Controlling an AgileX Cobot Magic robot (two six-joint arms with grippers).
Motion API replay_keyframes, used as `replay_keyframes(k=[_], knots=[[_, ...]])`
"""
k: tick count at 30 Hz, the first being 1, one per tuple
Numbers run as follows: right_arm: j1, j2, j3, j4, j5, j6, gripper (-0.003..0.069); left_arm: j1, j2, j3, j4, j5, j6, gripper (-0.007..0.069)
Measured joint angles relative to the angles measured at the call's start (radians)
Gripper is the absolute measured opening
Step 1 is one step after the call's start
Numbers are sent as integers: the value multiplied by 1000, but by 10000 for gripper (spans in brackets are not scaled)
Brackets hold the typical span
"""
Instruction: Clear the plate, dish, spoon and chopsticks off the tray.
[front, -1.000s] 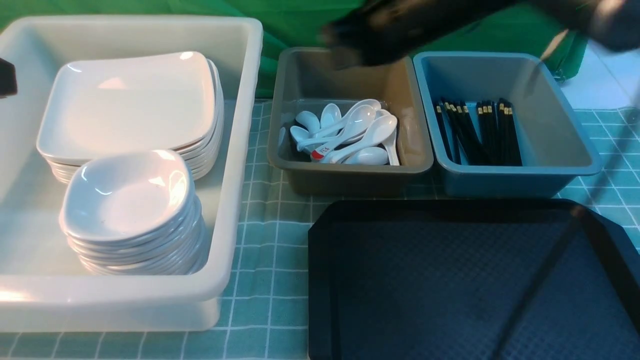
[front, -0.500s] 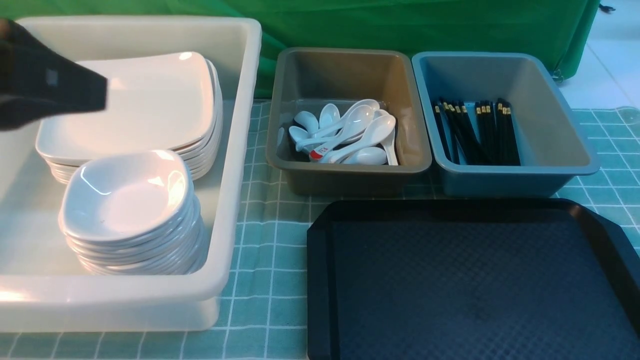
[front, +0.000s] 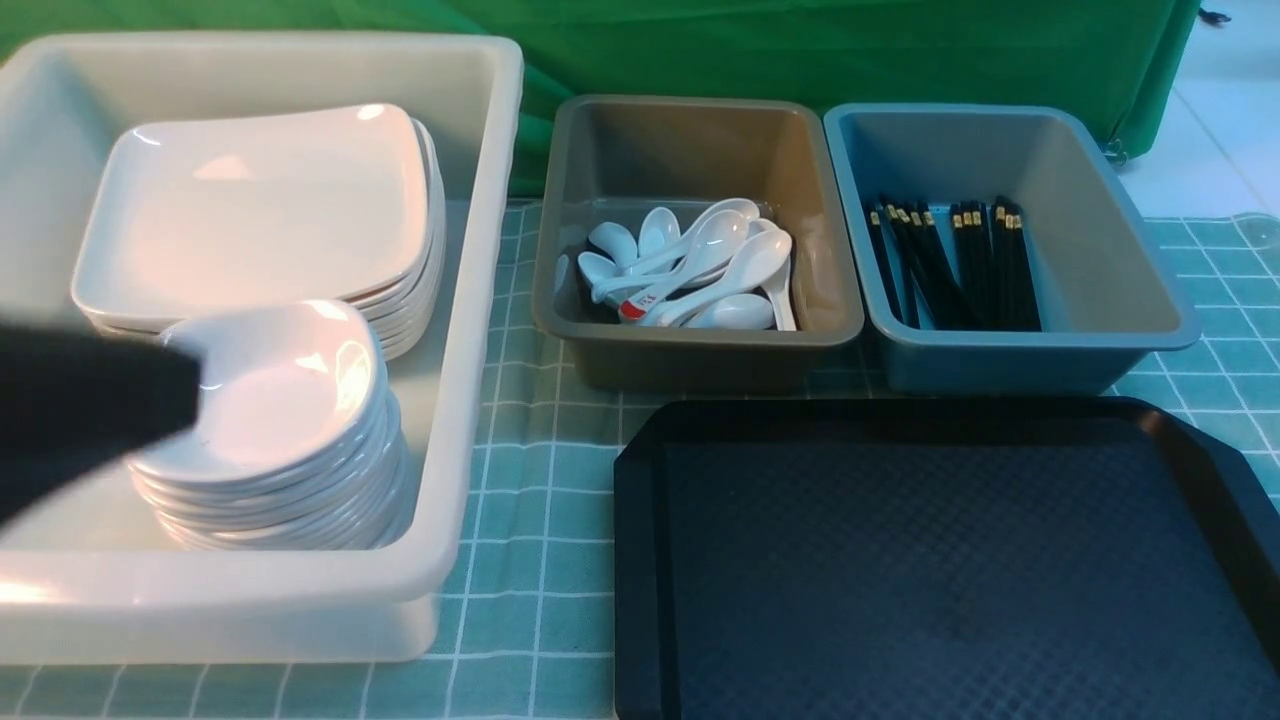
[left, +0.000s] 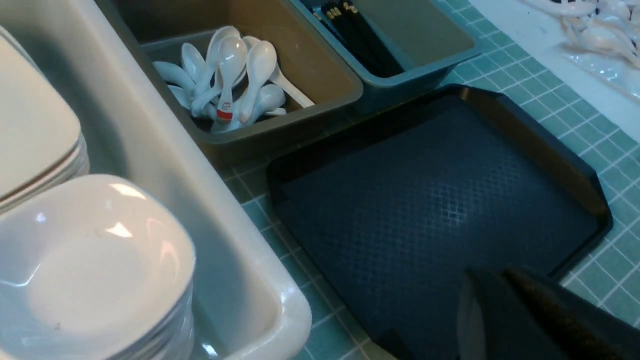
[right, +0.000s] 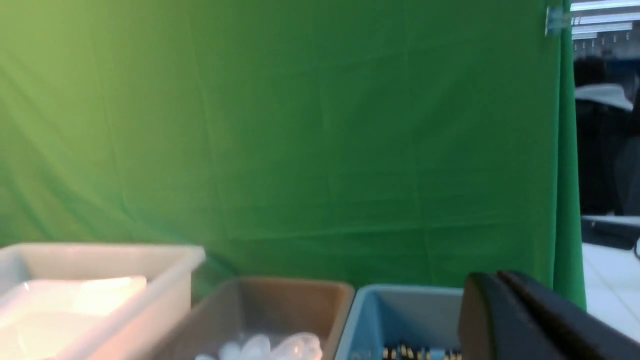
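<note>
Since the tray (front: 940, 560) lies bare just beyond your left gripper (left: 505, 310), whose fingers are pressed together on nothing, as are the right gripper's (right: 500, 315), with plates (front: 250, 215), spoons (front: 690, 270) and chopsticks (front: 950, 265) binned farther off, you appear finished; just park both arms.

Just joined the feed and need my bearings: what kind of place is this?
Probably a staged test bench made to resemble a canteen dish-return station: green backdrop cloth, sorted bins of spoons and chopsticks, stacked plates in a white tub.
</note>
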Motion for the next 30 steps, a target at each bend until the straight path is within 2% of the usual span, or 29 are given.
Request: replay_keyframes(k=[3,10,19,23,26,28,29,30], knots=[[0,-8,5,0,-7,-3,65,0,-219,172,-3,-93,-7,8],[0,-8,6,0,-7,-4,123,0,-535,410,-4,-243,-8,10],[0,-8,6,0,-9,-5,150,0,-567,524,-5,-260,-8,10],[-1,-8,6,0,-8,-5,160,0,-556,536,2,-316,2,10],[-1,-8,6,0,-8,-5,160,0,-556,558,21,-432,12,10],[-1,-8,6,0,-8,-5,162,20,-556,628,119,-649,-29,10],[-1,-8,6,0,-8,-5,162,23,-556,634,139,-663,-36,10],[-1,-8,6,0,-8,-5,165,59,-561,688,214,-747,-94,10]])
